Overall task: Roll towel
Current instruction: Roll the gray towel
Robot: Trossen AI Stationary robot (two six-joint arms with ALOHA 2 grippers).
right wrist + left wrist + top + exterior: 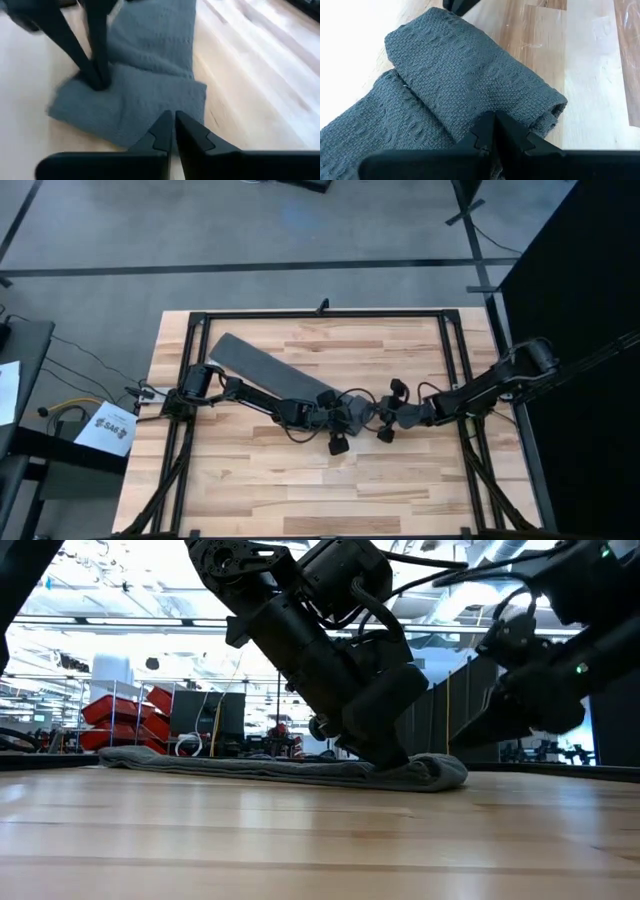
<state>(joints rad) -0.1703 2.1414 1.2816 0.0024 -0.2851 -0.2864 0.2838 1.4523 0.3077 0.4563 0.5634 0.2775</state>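
My left gripper [495,131] is nearest the work: its fingers [512,134] are pressed together, nothing between them, and their tips rest on the folded end of the towel [465,75]. I judge they sit there to pin the first turn so it cannot spring back open. The low view agrees: the left gripper [385,745] comes down onto the cloth just behind the thick, rounded end of the towel [300,770].

My right gripper [173,127] hovers just off that same end, fingers [192,132] closed on nothing, tips aimed at the fold's free edge; from there it looks ready to nudge or tuck the roll along. In its view the left arm's two fingers [92,65] stand on the cloth as dark uprights.

From above, the towel [262,364] is a long narrow strip on the counter [400,480]. Its long axis runs diagonally, from the far-left part of the counter down toward the centre, where the two grippers meet: left gripper [338,442], right gripper [386,432]. The rolled end points to the centre and right; the flat tail lies out toward the far-left corner, so the roll should travel up along that line. Only the first turn seems made; most of the strip lies flat
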